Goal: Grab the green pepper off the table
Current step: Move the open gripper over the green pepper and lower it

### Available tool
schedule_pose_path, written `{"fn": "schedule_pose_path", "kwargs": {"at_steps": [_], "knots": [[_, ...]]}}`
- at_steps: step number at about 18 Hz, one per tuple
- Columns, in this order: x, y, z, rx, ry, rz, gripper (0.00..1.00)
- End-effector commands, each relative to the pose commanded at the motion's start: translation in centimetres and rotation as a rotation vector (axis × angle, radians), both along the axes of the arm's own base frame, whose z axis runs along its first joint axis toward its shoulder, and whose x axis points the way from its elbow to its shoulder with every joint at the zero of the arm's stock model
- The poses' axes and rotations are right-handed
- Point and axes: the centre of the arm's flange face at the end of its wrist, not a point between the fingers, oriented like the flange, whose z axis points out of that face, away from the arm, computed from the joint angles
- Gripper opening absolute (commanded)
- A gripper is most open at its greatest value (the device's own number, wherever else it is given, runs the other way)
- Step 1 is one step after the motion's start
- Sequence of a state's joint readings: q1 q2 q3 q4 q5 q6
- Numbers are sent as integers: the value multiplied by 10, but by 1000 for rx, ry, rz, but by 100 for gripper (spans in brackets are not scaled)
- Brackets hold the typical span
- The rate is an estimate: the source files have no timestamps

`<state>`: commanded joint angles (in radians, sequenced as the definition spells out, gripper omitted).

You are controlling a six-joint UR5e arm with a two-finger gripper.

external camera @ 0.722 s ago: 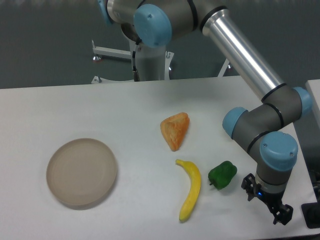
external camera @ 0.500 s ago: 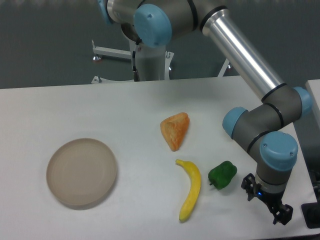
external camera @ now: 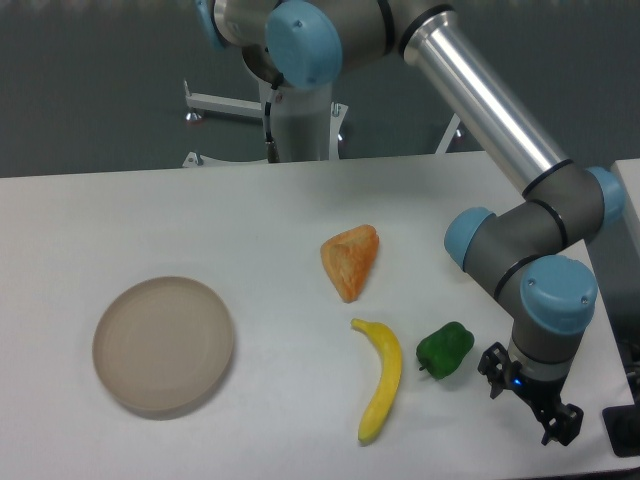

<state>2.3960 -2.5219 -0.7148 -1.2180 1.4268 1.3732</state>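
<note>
The gripper (external camera: pixel 530 405) hangs low over the right end of the table (external camera: pixel 150 215), just to the right of the green pepper (external camera: pixel 445 349) and apart from it. Its two dark fingers (external camera: pixel 560 425) stand spread with a gap between them, and nothing sits in that gap; the gripper is released and empty. The fingertips are small and dark against the white surface, so whether they touch the tabletop cannot be told.

The green pepper lies on the table near its right edge, its short stem pointing left toward a yellow banana (external camera: pixel 381 380), which lies just beside it without touching. Above the banana lies an orange wedge-shaped item (external camera: pixel 350 261), its surface too blurred to make out in detail. A round beige plate (external camera: pixel 163 344) sits well apart at the left of the table.

The arm's upper joints are cut off by the top edge of the picture. A dark object at the lower right corner is cut off by the frame. No brand, label or writing can be read anywhere.
</note>
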Motion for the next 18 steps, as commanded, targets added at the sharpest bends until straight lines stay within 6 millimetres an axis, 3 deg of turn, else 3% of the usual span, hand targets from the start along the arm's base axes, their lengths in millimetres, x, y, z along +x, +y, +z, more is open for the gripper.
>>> {"fn": "schedule_pose_path", "kwargs": {"at_steps": [6, 15, 18], "knots": [[-7, -45, 3, 5, -101, 50, 100], [1, -78, -5, -51, -242, 130, 100], [12, -85, -15, -42, -305, 167, 100]]}}
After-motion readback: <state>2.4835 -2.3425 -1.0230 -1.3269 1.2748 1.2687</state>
